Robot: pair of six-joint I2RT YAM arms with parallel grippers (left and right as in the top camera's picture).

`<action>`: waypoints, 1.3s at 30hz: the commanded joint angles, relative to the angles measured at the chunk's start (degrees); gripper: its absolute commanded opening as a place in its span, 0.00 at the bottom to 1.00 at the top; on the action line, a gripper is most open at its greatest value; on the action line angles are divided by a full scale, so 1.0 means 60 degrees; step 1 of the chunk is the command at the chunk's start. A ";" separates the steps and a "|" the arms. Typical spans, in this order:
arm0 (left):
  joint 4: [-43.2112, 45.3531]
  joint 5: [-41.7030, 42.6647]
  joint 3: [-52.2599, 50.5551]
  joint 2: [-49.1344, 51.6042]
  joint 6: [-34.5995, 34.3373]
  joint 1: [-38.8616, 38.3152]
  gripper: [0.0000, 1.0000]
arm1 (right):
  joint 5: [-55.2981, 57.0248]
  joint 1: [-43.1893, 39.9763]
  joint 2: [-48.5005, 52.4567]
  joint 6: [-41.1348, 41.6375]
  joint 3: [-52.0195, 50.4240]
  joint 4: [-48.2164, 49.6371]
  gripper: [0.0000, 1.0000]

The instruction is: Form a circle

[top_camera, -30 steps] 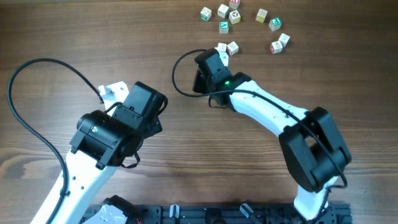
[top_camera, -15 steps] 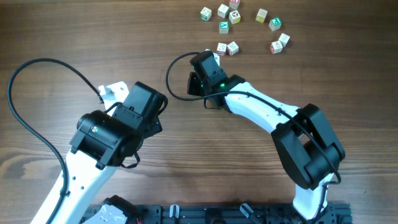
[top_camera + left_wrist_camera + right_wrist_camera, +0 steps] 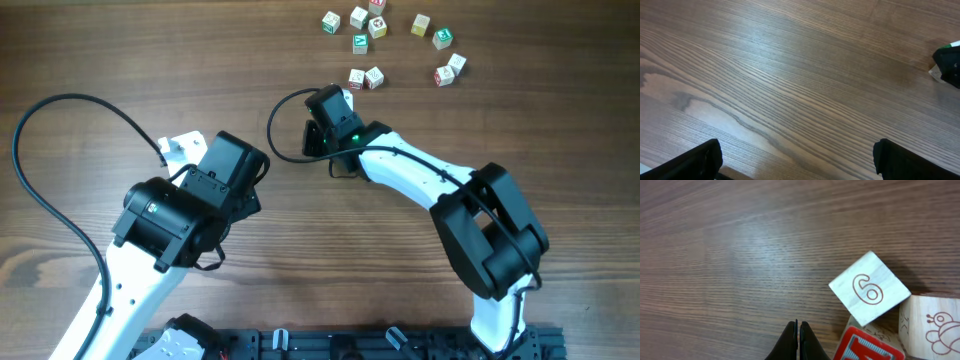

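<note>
Several small letter cubes (image 3: 378, 27) lie loosely scattered at the table's far edge; no circle shows among them. My right gripper (image 3: 799, 326) is shut with nothing between its fingers, its tips low over the wood. Just right of it sit a white cube with a red 6 (image 3: 870, 287), a red-faced cube (image 3: 871, 347) and a cube with a bug drawing (image 3: 935, 325), all close together. Overhead, the right gripper (image 3: 338, 97) is below-left of a pair of cubes (image 3: 366, 77). My left gripper (image 3: 797, 169) stands wide open over bare wood, far from the cubes.
The left arm (image 3: 185, 215) fills the lower left, with its black cable (image 3: 40, 120) looping out to the left. The right arm (image 3: 440, 185) reaches diagonally from the lower right. A black rail (image 3: 350, 345) runs along the table's near edge.
The right arm's wrist has shifted slightly to the left, beside the pair of cubes. The left arm and the cubes have not moved.
</note>
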 commanded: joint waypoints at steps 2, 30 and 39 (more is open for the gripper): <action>-0.0007 -0.0025 -0.0036 -0.0069 0.0047 0.0029 1.00 | 0.0080 0.0047 0.0244 -0.0233 0.0087 0.0069 0.05; -0.0007 -0.0025 -0.0036 -0.0069 0.0047 0.0029 1.00 | 0.0423 0.0047 0.0237 0.0066 0.0390 -0.0415 0.05; -0.0007 -0.0025 -0.0036 -0.0069 0.0047 0.0029 1.00 | 0.0459 0.0047 0.0237 0.0051 0.0444 -0.0382 0.05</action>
